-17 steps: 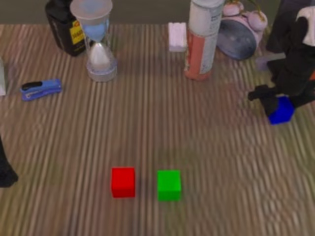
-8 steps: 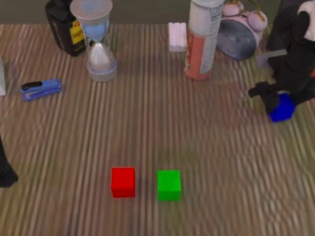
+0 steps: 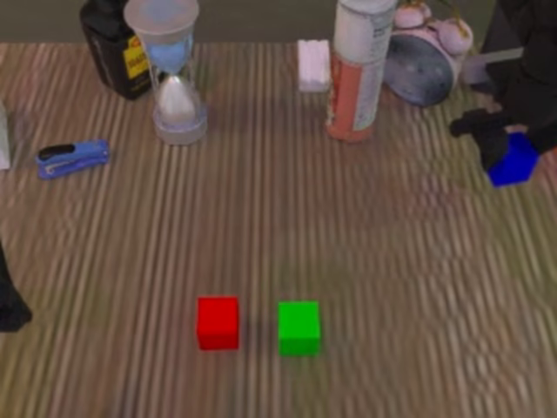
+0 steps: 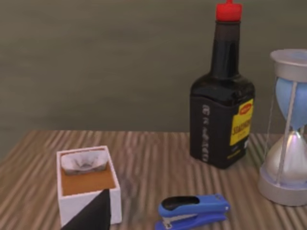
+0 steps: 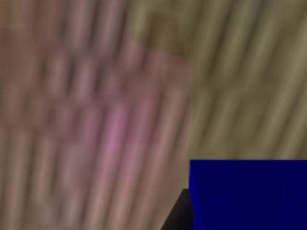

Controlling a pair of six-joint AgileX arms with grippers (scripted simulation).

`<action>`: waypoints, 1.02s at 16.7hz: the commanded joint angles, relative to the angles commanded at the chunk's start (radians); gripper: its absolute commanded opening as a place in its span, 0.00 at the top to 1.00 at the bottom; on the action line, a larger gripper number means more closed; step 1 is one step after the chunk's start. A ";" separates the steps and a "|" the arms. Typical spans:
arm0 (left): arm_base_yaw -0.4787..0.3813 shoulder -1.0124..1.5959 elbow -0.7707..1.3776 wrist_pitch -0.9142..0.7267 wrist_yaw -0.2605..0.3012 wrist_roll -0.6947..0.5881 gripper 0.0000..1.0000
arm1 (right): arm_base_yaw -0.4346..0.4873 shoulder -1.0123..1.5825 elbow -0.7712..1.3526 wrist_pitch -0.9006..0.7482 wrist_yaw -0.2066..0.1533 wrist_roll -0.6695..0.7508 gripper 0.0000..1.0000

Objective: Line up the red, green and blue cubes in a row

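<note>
At desk's right edge, right gripper (image 3: 503, 150) fingers hold blue cube (image 3: 513, 161), lifted. Red cube (image 3: 218, 322) & green cube (image 3: 298, 326) sit side by side, front-centre. Left gripper: fingers can't tell.

The blue cube (image 5: 249, 194) fills one corner of this close view. A dark finger (image 5: 178, 213) touches its side. Behind lies the striped table (image 5: 96, 115).

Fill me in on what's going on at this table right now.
The right gripper has the blue cube clamped and held above the table near its right edge. The red cube and green cube sit side by side, slightly apart, near the front, so the row lacks only the blue one. The left arm is parked at the left edge.
</note>
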 joint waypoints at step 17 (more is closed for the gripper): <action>0.000 0.000 0.000 0.000 0.000 0.000 0.00 | 0.476 -0.384 -0.520 0.119 0.013 0.698 1.00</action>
